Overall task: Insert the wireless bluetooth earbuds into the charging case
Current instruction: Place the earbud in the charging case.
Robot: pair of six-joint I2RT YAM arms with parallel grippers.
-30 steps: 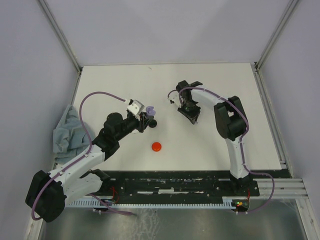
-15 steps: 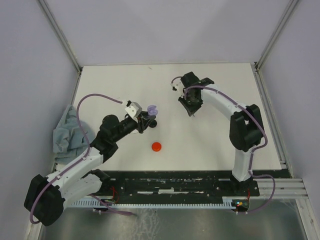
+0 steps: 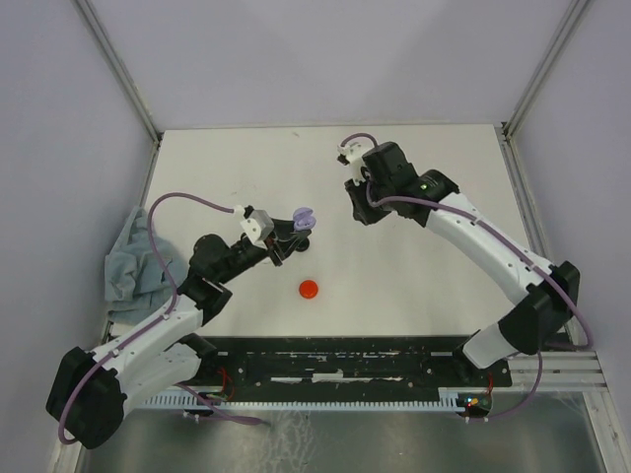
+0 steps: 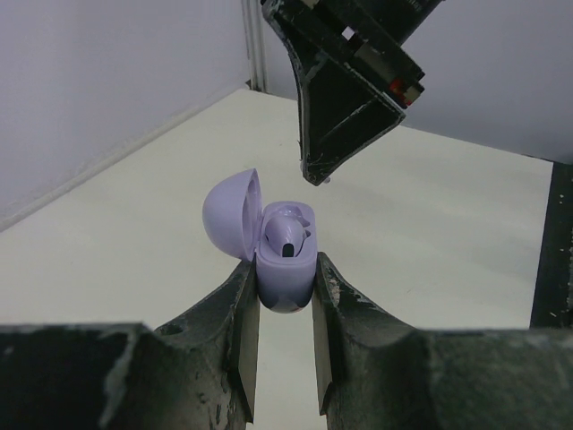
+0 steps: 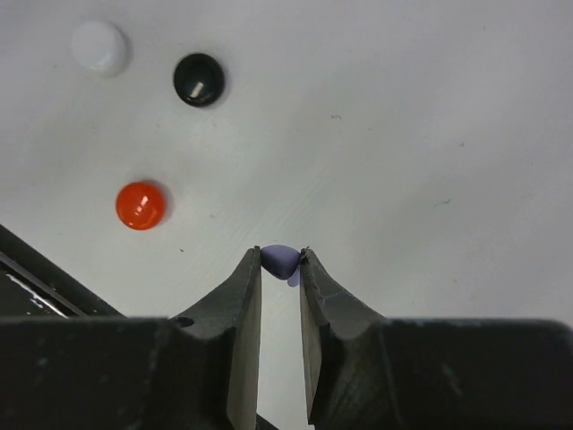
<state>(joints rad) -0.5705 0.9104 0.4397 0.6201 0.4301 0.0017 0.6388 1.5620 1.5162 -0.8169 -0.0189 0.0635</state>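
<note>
The lavender earbud (image 5: 279, 262) is pinched between the tips of my right fingers (image 5: 248, 279), held off the bench (image 5: 430, 107). The lavender charging case (image 4: 285, 264) sits upright, clamped in my left fingers (image 4: 243, 300), its lid swung open, a second lavender earbud (image 4: 288, 240) already seated inside. My right fingers hang to the right of the open case, not touching it. On the bench lie a red disc (image 5: 141, 204), a black disc (image 5: 198, 79) and a white disc (image 5: 99, 47); a grey cloth (image 3: 133, 261) sits at its left edge.

charging case (image 4: 285, 269): lavender, upright, lid open toward 9 o'clock
seated earbud (image 4: 288, 237): lavender, inside case
second earbud (image 5: 279, 261): lavender, pinched between right jaws
</note>
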